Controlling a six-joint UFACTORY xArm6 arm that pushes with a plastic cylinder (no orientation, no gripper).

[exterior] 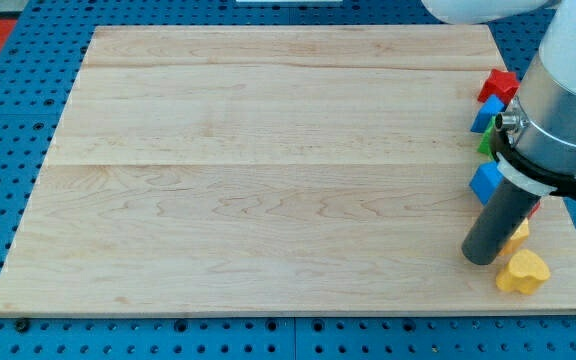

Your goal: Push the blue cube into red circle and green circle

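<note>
My tip rests on the wooden board near the view's lower right. A blue cube sits just above the tip, partly hidden by the rod. A second blue block lies higher at the right edge, below a red block. A sliver of a green block shows between the two blue blocks, mostly hidden by the arm. A bit of red shows to the right of the rod. I cannot make out the shapes of the hidden blocks.
A yellow heart-shaped block lies to the lower right of the tip, near the board's bottom edge. Another yellow block sits right beside the rod. The arm's grey body covers the board's right edge.
</note>
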